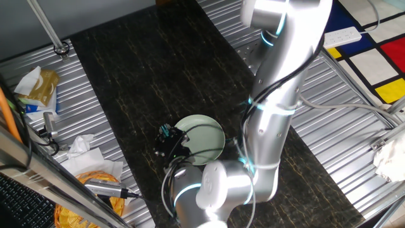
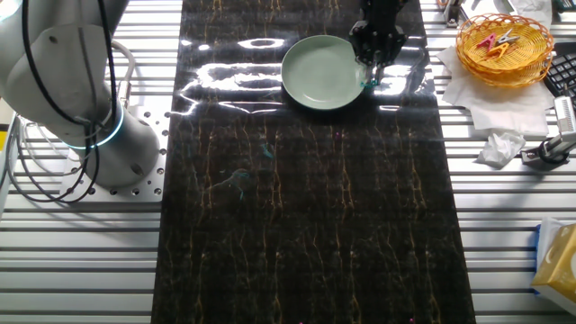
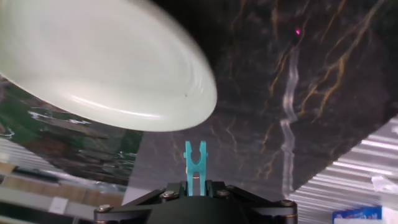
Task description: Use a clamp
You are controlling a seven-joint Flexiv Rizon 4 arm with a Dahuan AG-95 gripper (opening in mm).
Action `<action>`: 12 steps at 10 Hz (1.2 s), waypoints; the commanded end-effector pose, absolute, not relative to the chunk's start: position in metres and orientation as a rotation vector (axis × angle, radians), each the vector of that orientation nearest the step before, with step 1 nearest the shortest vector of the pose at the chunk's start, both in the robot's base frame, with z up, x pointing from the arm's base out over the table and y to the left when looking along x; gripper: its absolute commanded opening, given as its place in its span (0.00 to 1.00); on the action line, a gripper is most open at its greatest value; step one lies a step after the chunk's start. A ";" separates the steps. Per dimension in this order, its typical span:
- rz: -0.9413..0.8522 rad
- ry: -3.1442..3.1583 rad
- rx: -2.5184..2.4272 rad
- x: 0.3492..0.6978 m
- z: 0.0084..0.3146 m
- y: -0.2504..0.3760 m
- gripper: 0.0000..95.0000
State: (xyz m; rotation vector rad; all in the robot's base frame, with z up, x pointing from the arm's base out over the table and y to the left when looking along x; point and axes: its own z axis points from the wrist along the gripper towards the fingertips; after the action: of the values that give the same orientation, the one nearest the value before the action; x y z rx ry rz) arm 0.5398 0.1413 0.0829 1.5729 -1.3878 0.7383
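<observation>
The small plastic clamp (image 3: 195, 163) is teal. The round plate (image 2: 322, 72) is pale green and plain. The hand (image 2: 376, 56) is black. The bench's mat (image 2: 306, 225) is black, veined with thin gold streaks, between ribbed silver metal panels (image 2: 81, 261). The woven basket (image 2: 504, 45) at far right is yellow-orange.
</observation>
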 end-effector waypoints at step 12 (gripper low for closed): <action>0.741 -1.304 1.571 0.534 0.076 0.137 0.00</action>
State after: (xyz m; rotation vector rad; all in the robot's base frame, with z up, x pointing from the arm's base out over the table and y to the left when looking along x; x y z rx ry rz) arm 0.5335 0.1360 0.0758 1.5762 -1.3021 0.7433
